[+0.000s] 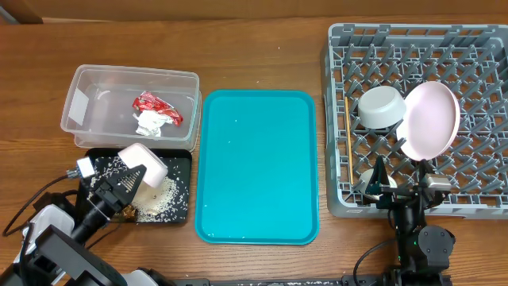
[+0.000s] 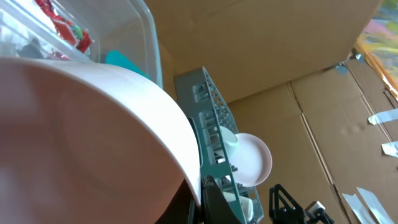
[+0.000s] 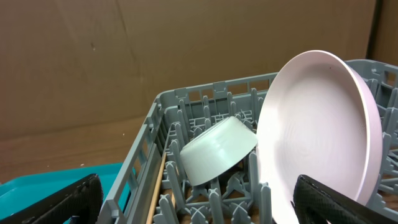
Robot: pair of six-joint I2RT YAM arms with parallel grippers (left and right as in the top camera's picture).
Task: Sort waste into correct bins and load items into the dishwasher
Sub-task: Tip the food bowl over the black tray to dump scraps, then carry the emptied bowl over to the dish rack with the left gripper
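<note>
Near left on the table, the left gripper (image 1: pixel 133 178) is clamped on the small white bowl (image 1: pixel 144 162), holding it tipped over the black tray (image 1: pixel 182 161). Rice scraps (image 1: pixel 163 200) lie scattered on that tray, just near and right of the bowl. From the left wrist, the bowl's white curve fills the lower left of the view.

On the far side of the black tray sits the clear tub (image 1: pixel 79 102), with the red wrapper (image 1: pixel 156 105) inside and the white tissue (image 1: pixel 148 123) touching it on the near side. Middle of the table, the teal tray (image 1: pixel 258 175).

Over to the right, the right gripper (image 1: pixel 389 184) sits at the near edge of the dish rack (image 1: pixel 476 56), fingers spread wide with nothing between them. Just beyond it the pale pink plate (image 1: pixel 431 119) stands on edge among the pegs. The silvery-rimmed bowl (image 1: pixel 379 106) lies tipped just left of the plate, and the chopsticks (image 1: pixel 348 143) run along the rack's left wall.
</note>
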